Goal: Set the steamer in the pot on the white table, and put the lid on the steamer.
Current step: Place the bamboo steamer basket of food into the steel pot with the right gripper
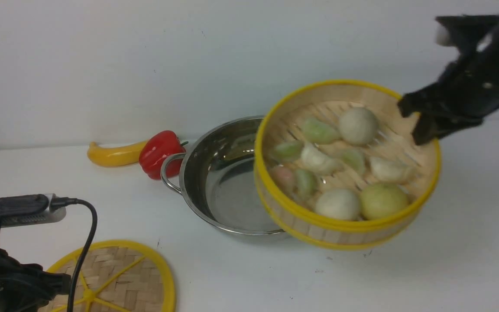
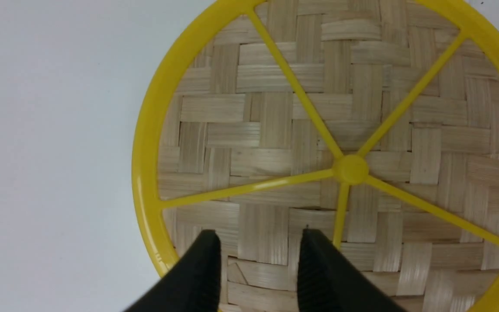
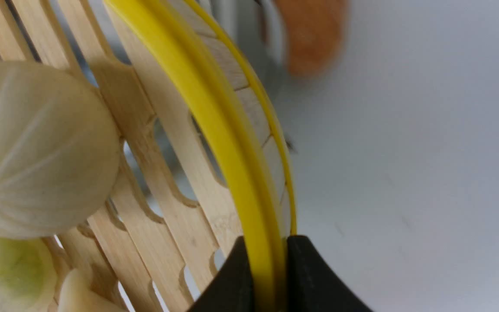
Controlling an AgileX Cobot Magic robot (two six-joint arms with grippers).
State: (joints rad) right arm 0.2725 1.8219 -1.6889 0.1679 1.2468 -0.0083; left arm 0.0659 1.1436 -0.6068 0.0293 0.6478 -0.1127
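Lid [image 1: 119, 277] flat on table [image 1: 448, 260]; R end effector [image 1: 410, 121] pinches steamer [image 1: 340, 227] rim.

white table [image 1: 448, 268], steel pot [image 1: 228, 190], woven lid [image 1: 128, 277], red pepper [image 1: 158, 154], yellow squash [image 1: 111, 155]

Front camera overlooks the white table [image 1: 448, 268]; wrist cameras close on lid [image 2: 275, 121], steamer [image 3: 228, 143].

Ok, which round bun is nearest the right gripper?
The far white bun; the other white bun and the yellowish bun sit at the steamer's near rim.
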